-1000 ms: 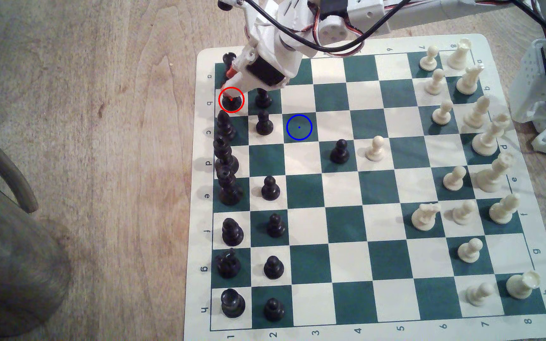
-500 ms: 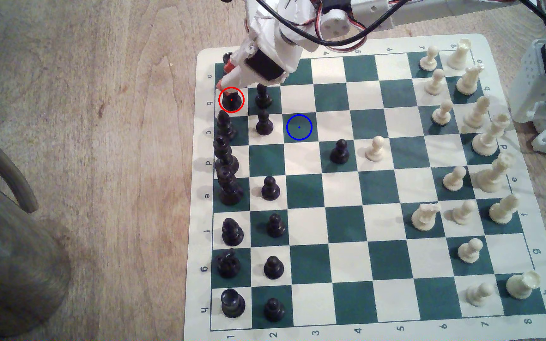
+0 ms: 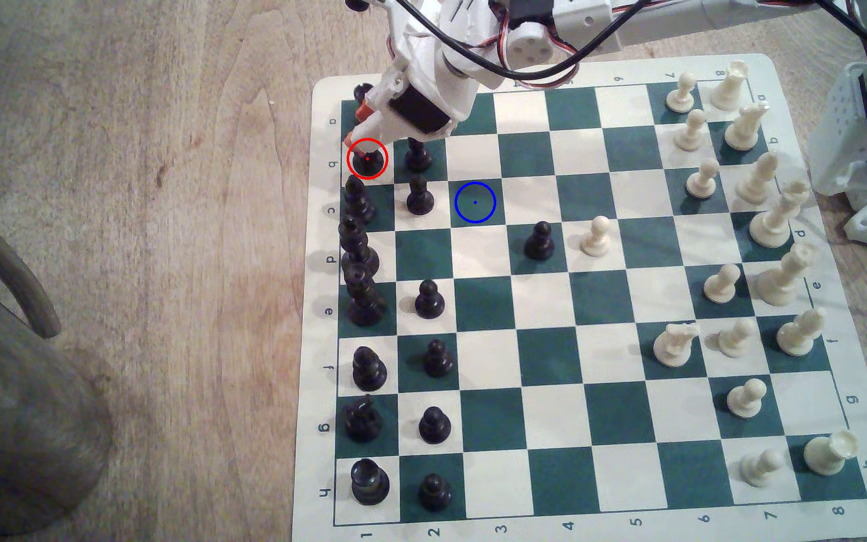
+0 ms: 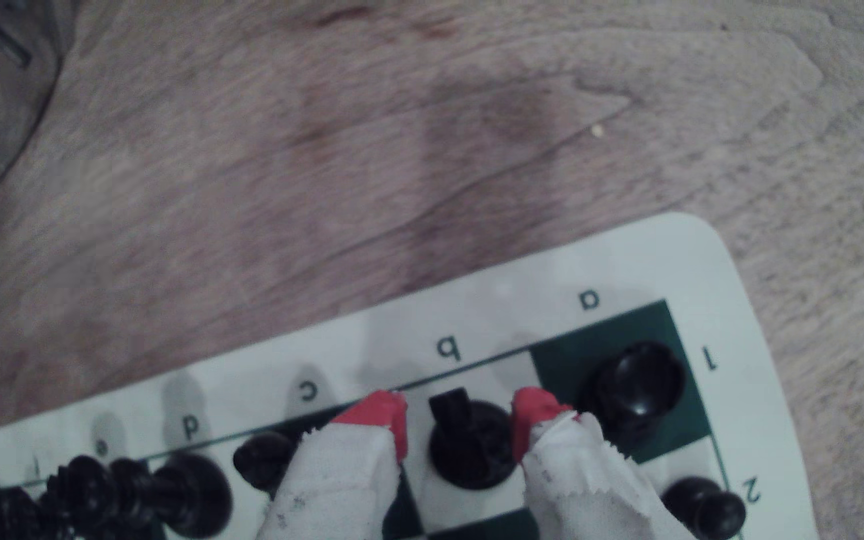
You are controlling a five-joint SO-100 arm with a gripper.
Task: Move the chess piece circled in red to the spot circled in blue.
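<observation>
Fingers (image 4: 383, 415) spread apart either side of the black knight (image 4: 469, 446) in the red ring, upper left of the exterior frame, not gripping yet, so could easily clip the rook (image 4: 637, 381) just beside it or tip the knight if closing off-centre.

Green-and-cream chessboard (image 3: 833, 62) lay on wooden table (image 3: 134, 156); white pawn (image 3: 595, 237) stood beside black pawn (image 3: 540, 242) mid-board.
</observation>
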